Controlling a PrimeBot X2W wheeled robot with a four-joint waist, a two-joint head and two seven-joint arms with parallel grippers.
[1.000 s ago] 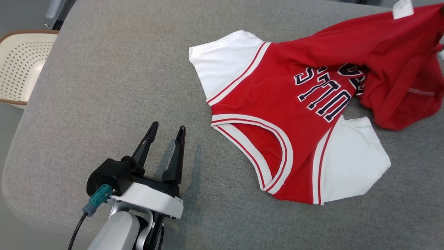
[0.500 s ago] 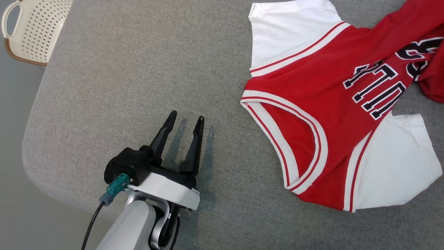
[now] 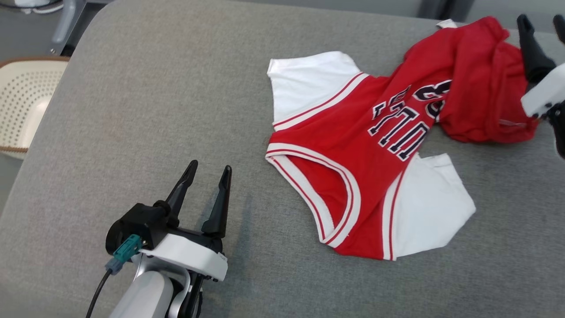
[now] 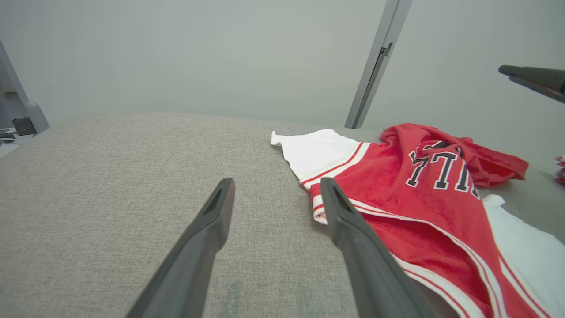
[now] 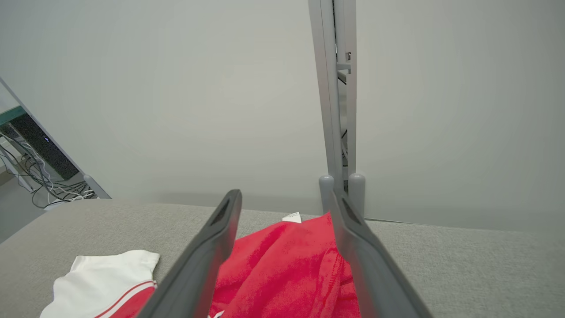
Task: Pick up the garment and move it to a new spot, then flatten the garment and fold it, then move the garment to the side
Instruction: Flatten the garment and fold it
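Observation:
The garment (image 3: pixel 348 132), a red jersey with white sleeves and dark lettering, lies on the grey padded table (image 3: pixel 132 110), neckline toward me. Its lower half is bunched in a red heap (image 3: pixel 476 101) at the far right. My right gripper (image 3: pixel 541 18) hangs open just above and beside that heap. In the right wrist view the red cloth (image 5: pixel 282 260) lies below my right gripper (image 5: pixel 287 196), whose spread fingers hold nothing. My left gripper (image 3: pixel 210 165) stands open at the lower left, apart from the garment. In the left wrist view my left gripper (image 4: pixel 277 181) points at bare table.
A cream perforated basket (image 3: pixel 22 101) sits off the table's left edge. A grey metal post (image 5: pixel 335 88) rises behind the table's far edge, and cables (image 5: pixel 39 176) lie on the floor at the far left. Bare table stretches left of the garment.
My right gripper has opened and let go of the red hem, which dropped from its lifted stretch into a heap on the table. The head camera shifted; my left gripper stayed open.

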